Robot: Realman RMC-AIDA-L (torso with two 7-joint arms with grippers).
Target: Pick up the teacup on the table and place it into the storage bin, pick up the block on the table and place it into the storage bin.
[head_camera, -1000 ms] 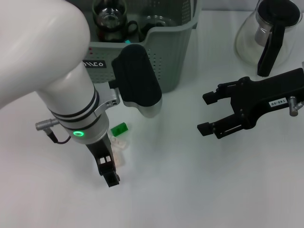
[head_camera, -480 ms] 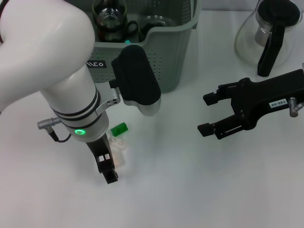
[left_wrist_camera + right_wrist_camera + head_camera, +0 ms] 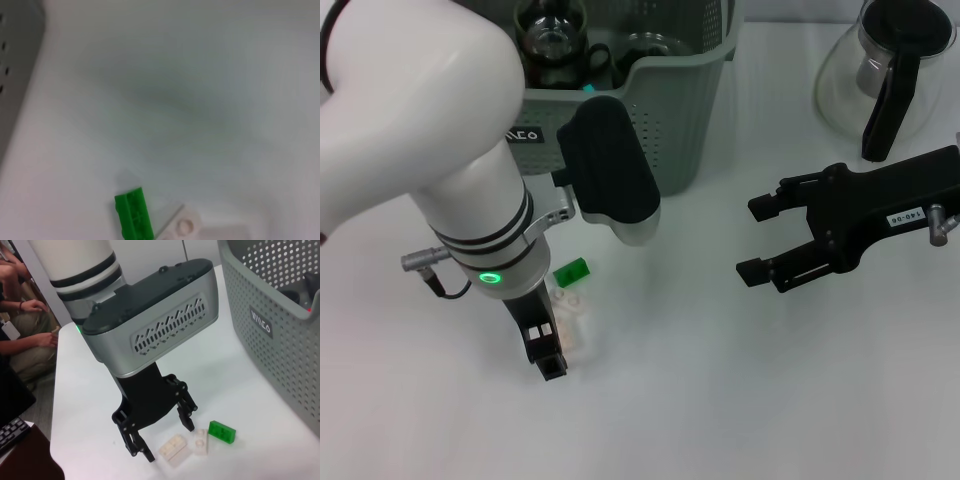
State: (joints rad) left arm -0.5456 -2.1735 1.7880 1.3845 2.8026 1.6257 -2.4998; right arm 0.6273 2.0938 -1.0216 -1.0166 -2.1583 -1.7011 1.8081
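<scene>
My left gripper (image 3: 556, 348) hangs open low over the table, its jaws just beside two white blocks (image 3: 570, 312). The right wrist view shows this left gripper (image 3: 167, 439) spread wide beside the white blocks (image 3: 174, 449), with a green block (image 3: 222, 432) just beyond one finger. The green block (image 3: 571, 271) lies flat between the gripper and the storage bin (image 3: 685, 120). Two glass teacups (image 3: 548, 42) with black handles stand inside the bin. The left wrist view shows the green block (image 3: 134, 214) and one white block (image 3: 182, 226). My right gripper (image 3: 760, 238) hovers open at the right.
A glass coffee pot (image 3: 885, 70) with a black handle and lid stands at the back right. The bin's perforated wall (image 3: 280, 340) rises close behind the blocks. People sit beyond the table's edge in the right wrist view.
My left gripper has shifted a little toward the white blocks. The blocks and the right arm have not moved.
</scene>
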